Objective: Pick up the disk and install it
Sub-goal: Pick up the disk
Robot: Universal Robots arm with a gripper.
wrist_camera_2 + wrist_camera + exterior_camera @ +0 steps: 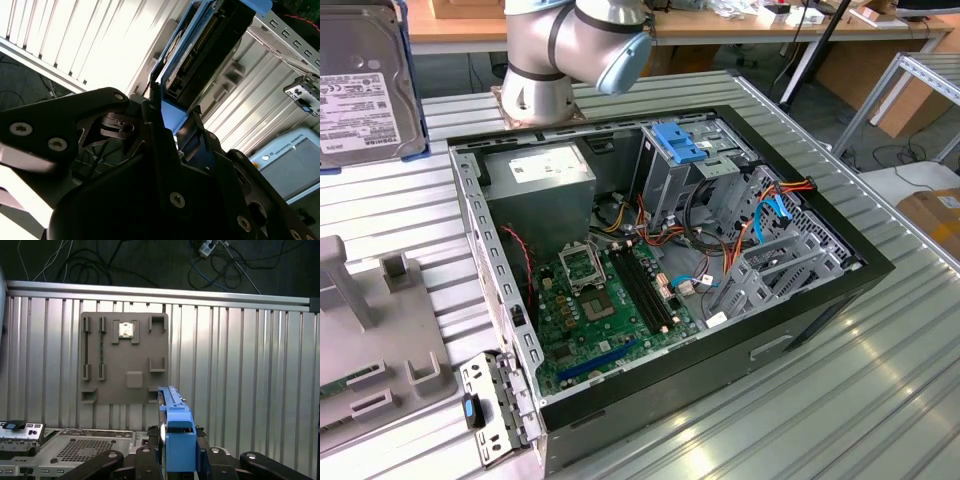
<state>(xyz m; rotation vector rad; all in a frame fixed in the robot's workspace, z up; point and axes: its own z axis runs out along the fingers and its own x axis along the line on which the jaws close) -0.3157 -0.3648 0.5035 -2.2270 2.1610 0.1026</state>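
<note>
In the second wrist view the gripper (172, 114) has its jaws closed on the disk (210, 45). One finger is on each side of the end nearest the wrist, and the rest of the drive juts out beyond them. The bright blue side rail runs along one edge, and a row of connector pins shows on the dark body.

I judge the disk to be stiff and dense for its size. It should sit steady in a firm grip, but it will not forgive a knock or a drop. The plastic rails probably flex, and the pins and board face are best left untouched, so a hold across the flat sides at one end, like this one, looks sound.

Past the disk, the first wrist view shows the ribbed bench (240, 370) carrying a grey fixture plate (135, 385).

In the exterior view the disk (365, 80) looms at the exterior view's left, well apart from the open computer case (720, 385). The drive cage (678, 150) with its blue top stands inside the case, near the arm (570, 45).
</note>
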